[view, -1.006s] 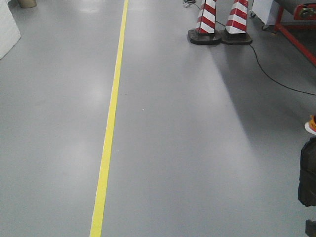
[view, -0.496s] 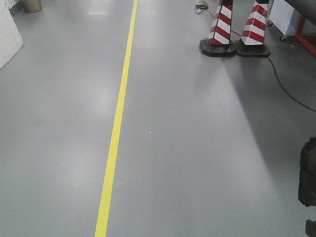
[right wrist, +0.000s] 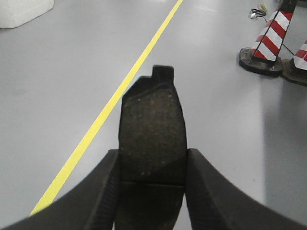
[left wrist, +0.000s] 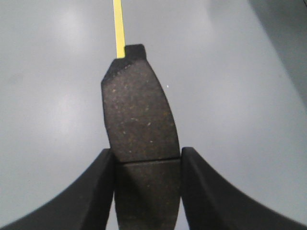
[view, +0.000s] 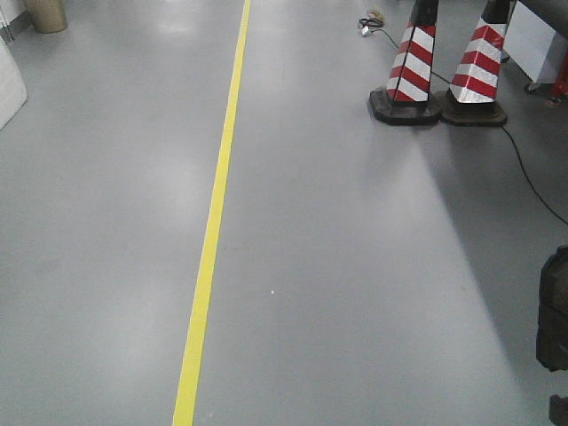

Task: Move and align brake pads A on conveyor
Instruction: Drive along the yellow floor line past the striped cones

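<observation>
Each wrist view shows one dark-grey brake pad held above the grey floor. My left gripper is shut on a brake pad that sticks forward, its groove lying level with the fingertips. My right gripper is shut on a second brake pad the same way, its small tab pointing away from me. The conveyor is out of view. In the front view a dark part of the right arm shows at the right edge; neither gripper's fingers show there.
A yellow floor line runs away from me, left of centre. Two red-and-white cones stand at the far right with a black cable trailing from them. A tan bin and a white block sit far left.
The floor scene has slid down and right in the front view: the cones appear closer and lower, and the red frame at the far right has almost left the picture. The base is moving.
</observation>
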